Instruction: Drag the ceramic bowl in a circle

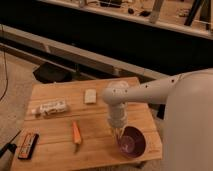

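The ceramic bowl [133, 143] is round, dark purple and shallow. It stands near the front right corner of the wooden table [60, 125]. My gripper [119, 134] points down at a slight slant from the white arm [145, 92] and is shut on the bowl's left rim. The arm's wrist hides part of the table behind the bowl.
An orange carrot-shaped object [76, 133] lies left of the bowl. A white packet [51, 107] and a small pale block [90, 96] lie farther back. A dark flat device [28, 145] sits at the front left edge. The table's right edge is close to the bowl.
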Robot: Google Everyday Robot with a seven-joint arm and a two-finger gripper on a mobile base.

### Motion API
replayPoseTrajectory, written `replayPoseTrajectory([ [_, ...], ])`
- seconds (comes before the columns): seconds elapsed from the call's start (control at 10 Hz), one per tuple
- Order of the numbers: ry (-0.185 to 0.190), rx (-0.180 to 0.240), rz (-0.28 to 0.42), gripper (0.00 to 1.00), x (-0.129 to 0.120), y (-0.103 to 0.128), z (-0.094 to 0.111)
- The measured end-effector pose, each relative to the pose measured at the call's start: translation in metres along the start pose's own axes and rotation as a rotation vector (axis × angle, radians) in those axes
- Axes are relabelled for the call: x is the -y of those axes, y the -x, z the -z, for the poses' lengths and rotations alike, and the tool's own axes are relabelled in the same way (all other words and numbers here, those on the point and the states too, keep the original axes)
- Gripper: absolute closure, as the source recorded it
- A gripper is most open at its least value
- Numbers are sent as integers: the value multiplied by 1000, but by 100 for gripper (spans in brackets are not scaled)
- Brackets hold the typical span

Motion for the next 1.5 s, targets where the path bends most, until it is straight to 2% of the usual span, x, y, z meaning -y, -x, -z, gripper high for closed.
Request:
replayPoseTrajectory([
  [0.4, -47, 74, 33, 82, -5, 45, 16],
  [0.7, -71, 124, 72, 82, -25, 74, 21],
  [0.8, -82, 147, 108, 82, -40, 84, 22],
  [1.2, -94, 189, 219, 82, -92, 92, 27],
  [1.4, -81, 198, 281, 82, -123, 87, 27],
  [1.5, -65, 195, 326, 82, -146, 78, 24],
])
